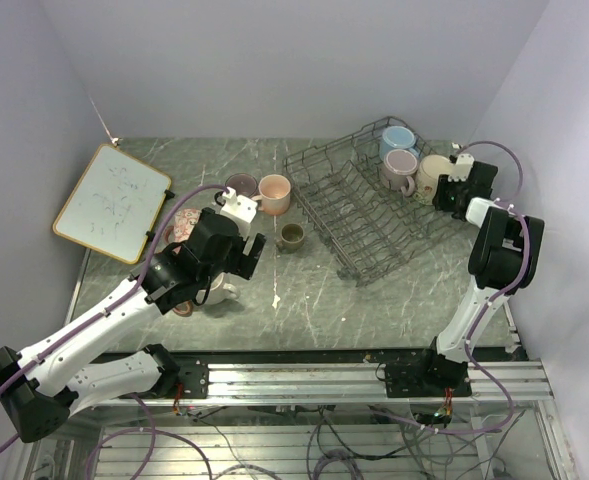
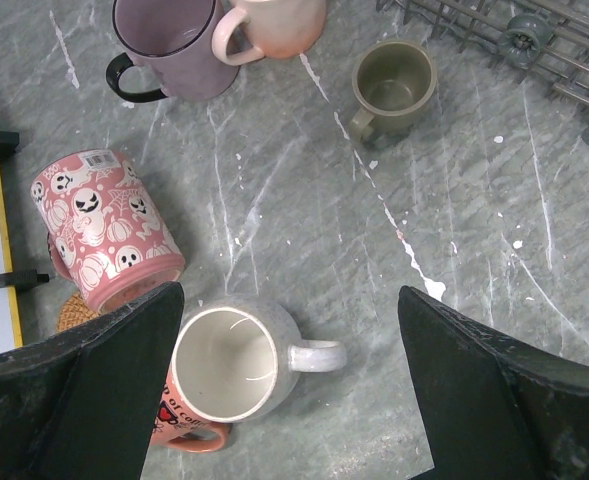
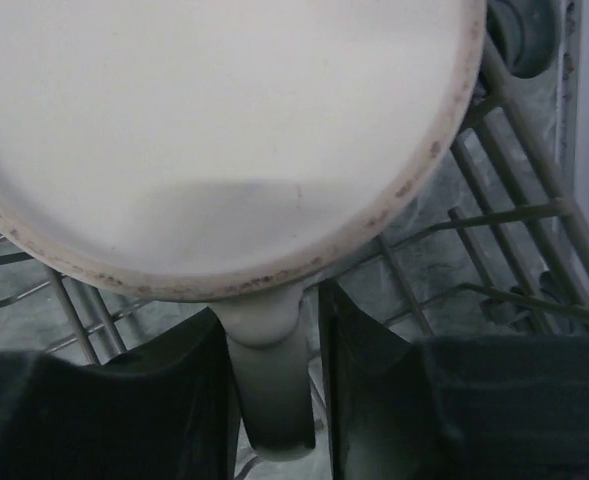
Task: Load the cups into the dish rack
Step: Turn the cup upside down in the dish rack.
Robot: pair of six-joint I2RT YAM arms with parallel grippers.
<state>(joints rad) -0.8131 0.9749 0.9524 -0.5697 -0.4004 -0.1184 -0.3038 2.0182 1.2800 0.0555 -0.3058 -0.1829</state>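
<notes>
The dish rack stands at the back right and holds a light blue cup, a mauve cup and a cream cup. My right gripper straddles the cream cup's handle; the jaws stand slightly apart, with a gap on the right side. My left gripper hangs wide open above a speckled white cup that stands upright beside an orange cup. On the table lie a pink ghost-print cup on its side, a mauve cup, a peach cup and an olive cup.
A wood-framed whiteboard lies at the far left. A cork coaster peeks out under the pink cup. The rack's wires run beneath the cream cup. White walls close in the back and both sides.
</notes>
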